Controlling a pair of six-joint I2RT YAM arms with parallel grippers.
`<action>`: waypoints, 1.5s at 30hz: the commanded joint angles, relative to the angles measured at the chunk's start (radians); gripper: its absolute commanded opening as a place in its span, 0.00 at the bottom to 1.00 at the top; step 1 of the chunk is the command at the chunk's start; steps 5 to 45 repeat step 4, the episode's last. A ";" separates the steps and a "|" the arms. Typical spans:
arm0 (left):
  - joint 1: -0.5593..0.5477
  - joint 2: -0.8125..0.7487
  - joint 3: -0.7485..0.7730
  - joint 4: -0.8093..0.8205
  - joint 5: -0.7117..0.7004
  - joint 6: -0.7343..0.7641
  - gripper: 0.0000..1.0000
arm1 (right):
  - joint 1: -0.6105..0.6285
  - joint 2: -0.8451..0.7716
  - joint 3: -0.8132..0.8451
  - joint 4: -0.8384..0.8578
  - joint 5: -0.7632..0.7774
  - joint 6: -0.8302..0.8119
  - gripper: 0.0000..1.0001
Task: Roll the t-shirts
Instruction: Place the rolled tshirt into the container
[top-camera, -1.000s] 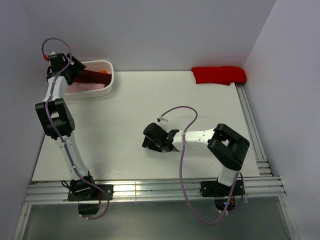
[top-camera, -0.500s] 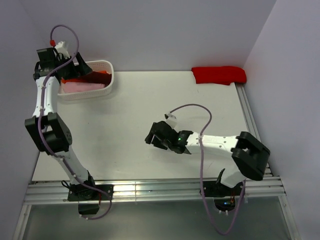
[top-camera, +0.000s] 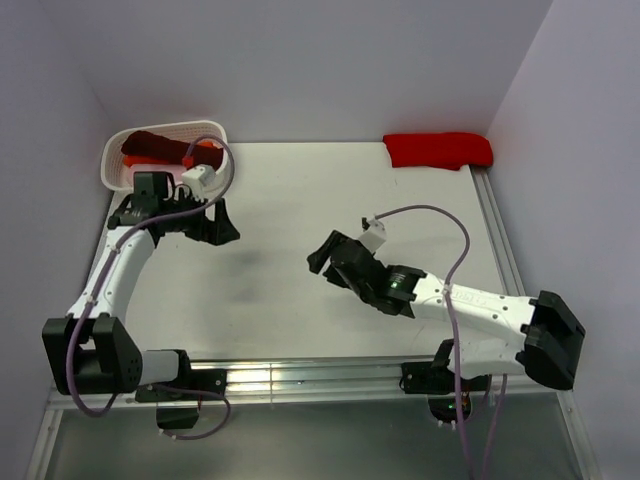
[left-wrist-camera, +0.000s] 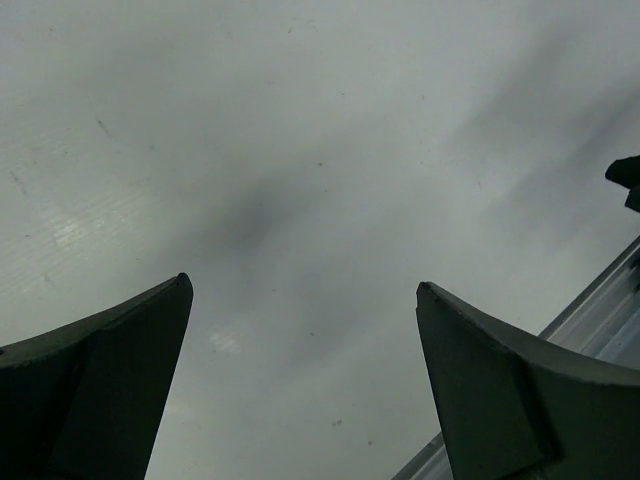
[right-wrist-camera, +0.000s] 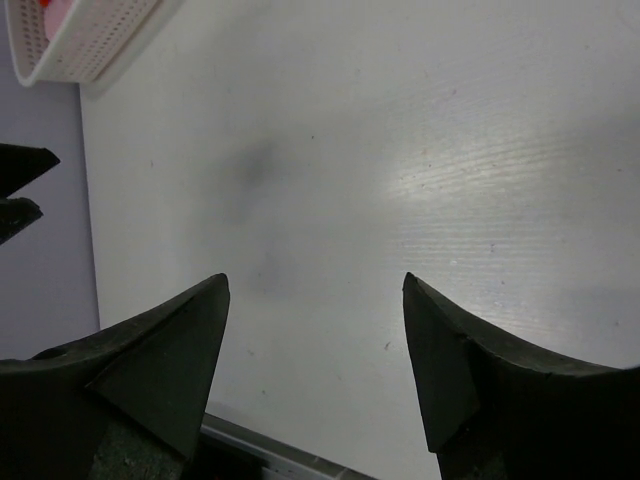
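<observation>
Progress looks partial. One bright red cloth t-shirt lies as a compact bundle at the far right corner of the white counter, by the back wall. From its shape I judge it already rolled and set aside.

The rest waits in the white perforated plastic basket at the far left corner. A dark maroon t-shirt is heaped on top, with a bit of orange cloth showing beside it. What lies under them cannot be told.

Neither arm carries anything. The left gripper hangs over bare counter just in front of the basket, its fingers wide apart with only the surface between them. The right gripper is near the middle of the counter, its fingers likewise spread and empty.

No shirt is laid out flat, so the next one — likely the maroon — has yet to be lifted out, spread and rolled.
</observation>
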 joint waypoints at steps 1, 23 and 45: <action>-0.030 -0.042 -0.011 0.043 0.018 0.023 0.99 | -0.011 -0.084 -0.046 -0.002 0.081 -0.010 0.77; -0.033 -0.038 -0.014 0.042 0.000 0.025 0.99 | -0.012 -0.120 -0.065 -0.014 0.118 -0.005 0.85; -0.033 -0.038 -0.014 0.042 0.000 0.025 0.99 | -0.012 -0.120 -0.065 -0.014 0.118 -0.005 0.85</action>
